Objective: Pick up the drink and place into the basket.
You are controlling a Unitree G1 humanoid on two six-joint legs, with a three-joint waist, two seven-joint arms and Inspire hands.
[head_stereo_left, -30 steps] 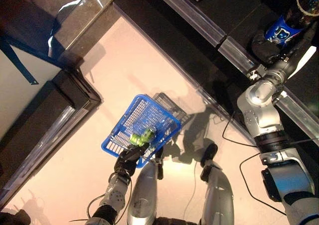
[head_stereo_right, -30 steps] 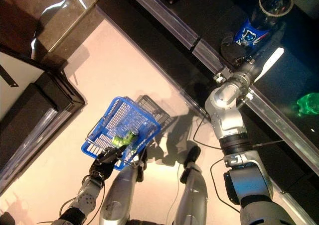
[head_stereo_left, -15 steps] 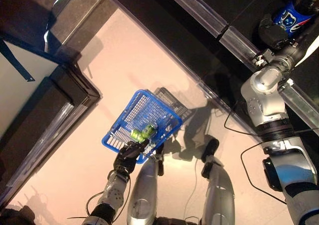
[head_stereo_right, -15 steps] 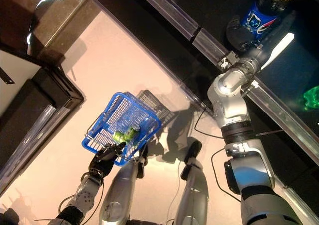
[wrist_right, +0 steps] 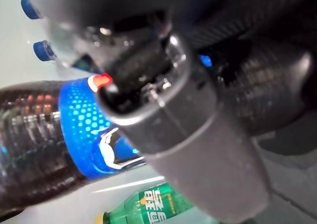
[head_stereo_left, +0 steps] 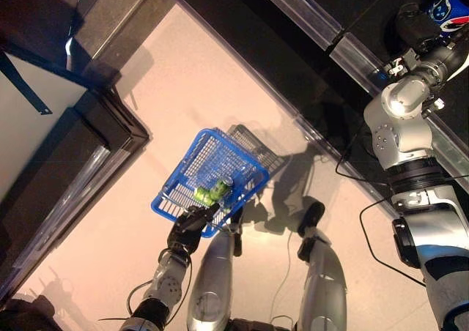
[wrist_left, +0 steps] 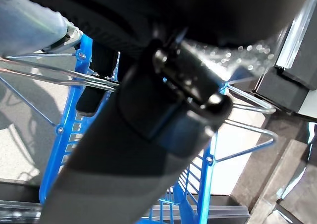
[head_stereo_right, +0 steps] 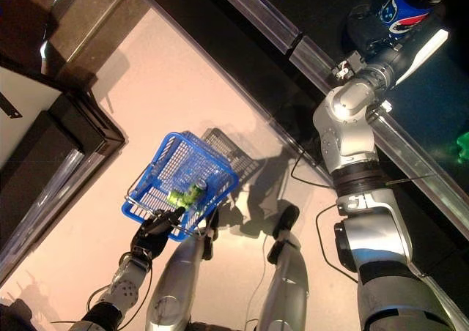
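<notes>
My left hand is shut on the thin wire handles of the blue basket, which hangs low at the left, off the floor. A green drink lies in the basket. My right hand reaches onto the dark shelf at the upper right. Its thumb and fingers are spread wide at a dark bottle with a blue label. In the right wrist view the thumb lies across that bottle.
The dark shelf has a clear front rail. A green bottle and blue-capped bottles stand near the dark one. A dark cabinet stands at the left, beside the pale floor.
My right hand and the dark bottle have shifted toward the upper right. The view has shifted a little too. The blue basket and the left hand stay where they were.
</notes>
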